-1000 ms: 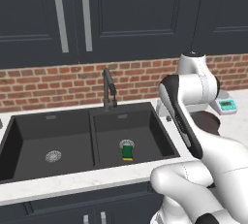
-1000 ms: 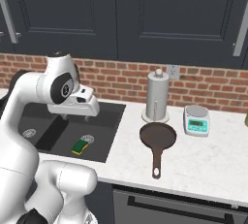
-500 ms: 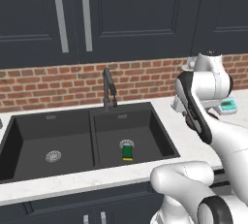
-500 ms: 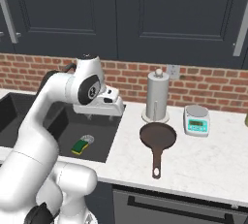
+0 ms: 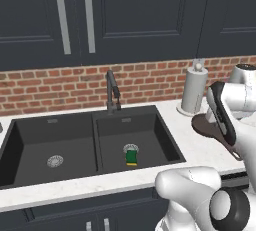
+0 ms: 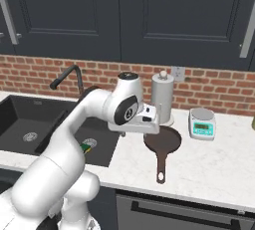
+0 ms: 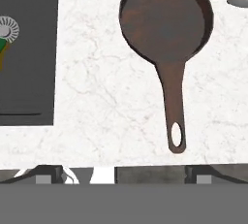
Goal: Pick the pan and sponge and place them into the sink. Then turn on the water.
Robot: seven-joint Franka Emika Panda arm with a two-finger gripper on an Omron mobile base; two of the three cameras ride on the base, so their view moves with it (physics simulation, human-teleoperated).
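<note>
Overhead, jaws (image 7: 111, 172) wide open and empty, round dark-brown pan (image 7: 166, 22) on veined white marble counter (image 7: 97, 97), straight handle.

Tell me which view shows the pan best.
The hand view: the whole pan lies unobstructed from above, handle included. The right base view shows it with its far rim behind the hand. The left base view shows it partly hidden behind the arm.

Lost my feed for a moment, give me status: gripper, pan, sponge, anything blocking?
Gripper open, empty, above the counter. Pan on counter right of sink, untouched. Sponge in right basin. Paper towel roll close behind pan; handle clear.
</note>
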